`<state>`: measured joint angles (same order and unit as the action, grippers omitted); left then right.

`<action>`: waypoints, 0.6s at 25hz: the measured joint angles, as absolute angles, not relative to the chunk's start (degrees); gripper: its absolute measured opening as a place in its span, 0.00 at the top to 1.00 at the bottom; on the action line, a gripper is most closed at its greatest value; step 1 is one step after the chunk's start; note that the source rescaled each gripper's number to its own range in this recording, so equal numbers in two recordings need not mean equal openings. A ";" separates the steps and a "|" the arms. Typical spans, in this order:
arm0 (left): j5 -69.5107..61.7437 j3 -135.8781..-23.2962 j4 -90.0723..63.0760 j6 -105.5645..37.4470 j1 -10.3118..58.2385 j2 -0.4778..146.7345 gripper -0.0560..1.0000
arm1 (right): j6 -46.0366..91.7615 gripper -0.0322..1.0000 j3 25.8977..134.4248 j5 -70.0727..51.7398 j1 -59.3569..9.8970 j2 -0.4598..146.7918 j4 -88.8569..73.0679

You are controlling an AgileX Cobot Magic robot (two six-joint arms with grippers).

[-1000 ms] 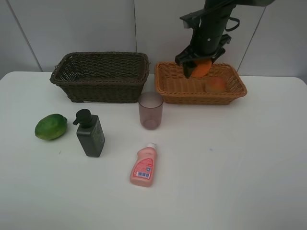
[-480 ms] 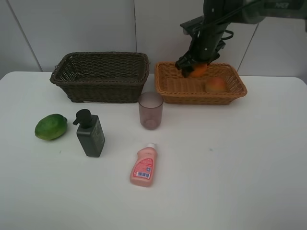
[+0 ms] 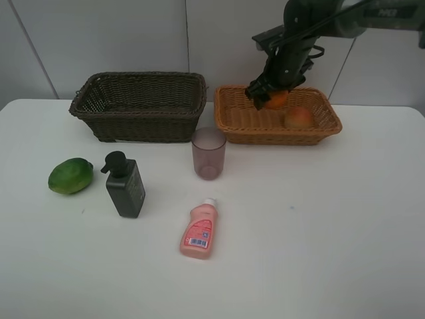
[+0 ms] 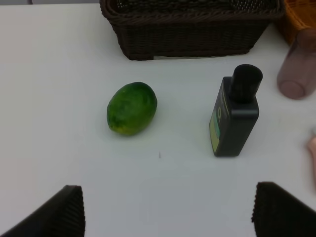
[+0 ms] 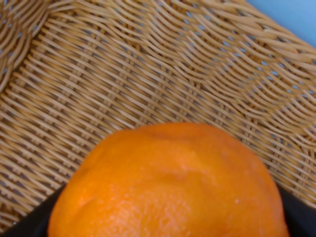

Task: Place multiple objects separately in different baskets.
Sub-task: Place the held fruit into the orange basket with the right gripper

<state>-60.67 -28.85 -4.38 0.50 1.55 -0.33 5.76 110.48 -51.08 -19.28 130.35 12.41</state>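
A white tabletop (image 3: 319, 219) is seen from a high camera, with two wicker baskets set side by side along its far edge. The deep dark brown basket (image 3: 139, 116) sits at the upper left of the frame and the shallower light orange-tan basket (image 3: 240, 123) at the upper right. The right end effector (image 3: 271, 98) is lowered into the tan basket near the middle of its back side and is clamped on the orange (image 3: 279, 100). In the right wrist view the orange fills the lower frame between two dark finger edges, close above the woven floor. A red-yellow peach (image 3: 299, 117) lies in the same basket, just right of the orange.

In front of the baskets, a translucent mauve cup (image 3: 208, 154) stands upright at centre. A dark green pump bottle (image 3: 126, 186) stands to the left, with a green round fruit (image 3: 70, 176) beside it. A pink white-capped bottle (image 3: 198, 231) lies flat at lower centre.

In the left wrist view the left end effector (image 4: 170, 215) is held above the tabletop with its fingers wide apart, gripping nothing.
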 joint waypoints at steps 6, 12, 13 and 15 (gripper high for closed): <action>-60.67 -28.85 -4.38 0.50 1.55 -0.33 0.10 | 5.76 0.48 110.48 -51.55 -19.28 130.37 12.03; -60.67 -28.85 -4.38 0.50 1.55 -0.33 0.10 | 4.98 0.33 110.48 -51.60 -19.28 130.76 11.96; -60.67 -28.85 -4.38 0.50 1.55 -0.33 0.10 | 4.74 0.33 110.48 -51.62 -19.28 130.76 11.96; -60.67 -28.85 -4.38 0.50 1.55 -0.33 0.10 | 4.48 0.33 110.48 -51.90 -19.28 130.76 11.96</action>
<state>-60.67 -28.85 -4.38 0.50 1.55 -0.33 4.48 110.48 -51.90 -19.28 130.76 11.96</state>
